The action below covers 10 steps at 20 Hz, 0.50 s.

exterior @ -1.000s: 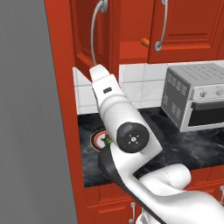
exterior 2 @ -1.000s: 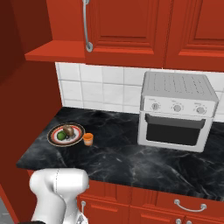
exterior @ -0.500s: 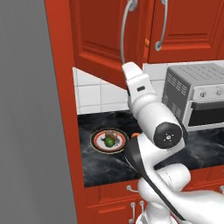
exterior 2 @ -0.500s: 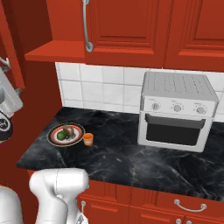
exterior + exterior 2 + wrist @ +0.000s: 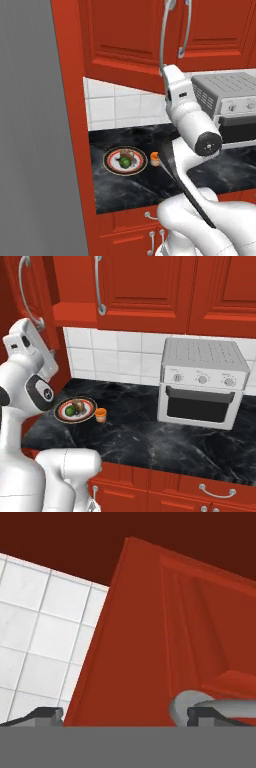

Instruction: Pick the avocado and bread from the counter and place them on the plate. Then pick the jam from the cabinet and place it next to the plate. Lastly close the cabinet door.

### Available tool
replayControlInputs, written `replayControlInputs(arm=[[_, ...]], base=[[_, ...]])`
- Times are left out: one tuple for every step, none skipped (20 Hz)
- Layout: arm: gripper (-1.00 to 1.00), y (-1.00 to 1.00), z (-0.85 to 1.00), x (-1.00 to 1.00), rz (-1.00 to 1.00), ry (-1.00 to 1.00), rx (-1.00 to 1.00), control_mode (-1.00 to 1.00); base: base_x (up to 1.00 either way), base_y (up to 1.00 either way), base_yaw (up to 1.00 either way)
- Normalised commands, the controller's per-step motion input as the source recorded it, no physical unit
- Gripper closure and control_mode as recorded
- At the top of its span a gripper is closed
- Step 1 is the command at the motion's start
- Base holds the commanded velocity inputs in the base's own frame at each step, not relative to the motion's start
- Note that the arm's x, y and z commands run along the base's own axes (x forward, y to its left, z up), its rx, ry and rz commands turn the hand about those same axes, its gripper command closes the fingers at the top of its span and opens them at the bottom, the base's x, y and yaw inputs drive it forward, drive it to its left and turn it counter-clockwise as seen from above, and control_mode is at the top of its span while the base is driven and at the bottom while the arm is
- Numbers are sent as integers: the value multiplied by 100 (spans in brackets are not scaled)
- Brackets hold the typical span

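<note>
Gripper (image 5: pixel 120 714): jaws spread wide, holding nothing, at lower edge of cabinet door (image 5: pixel 165 642), handle (image 5: pixel 210 704) by one fingertip. Door stands partly ajar. Plate (image 5: pixel 125 160) on tabletop (image 5: pixel 130 185) carries avocado (image 5: pixel 124 162) and bread (image 5: pixel 128 154); jam (image 5: pixel 155 158) just beside it. Risk: fingertip snagging handle, push glancing off.
</note>
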Motion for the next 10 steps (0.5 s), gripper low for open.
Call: replayControlInputs(arm=[[-100, -12, 28, 83, -10, 0, 0, -100], [-100, -6, 23, 93, -14, 2, 0, -100], [-100, 0, 24, 96, -17, 9, 0, -100], [-100, 0, 20, 100, -21, 10, 0, -100], [-100, 0, 16, 100, -21, 15, 0, -100], [-100, 0, 14, 100, -23, 17, 0, -100], [-100, 0, 12, 100, -23, 19, 0, -100], [-100, 0, 11, 100, -23, 20, 0, -100], [-100, 0, 10, 100, -23, 21, 0, -100], [-100, 0, 12, 100, -23, 23, 0, -100]], base=[[0, 0, 0], [0, 0, 0], [0, 0, 0], [0, 0, 0], [0, 0, 0], [0, 0, 0], [0, 0, 0], [0, 0, 0], [0, 0, 0], [0, 0, 0]])
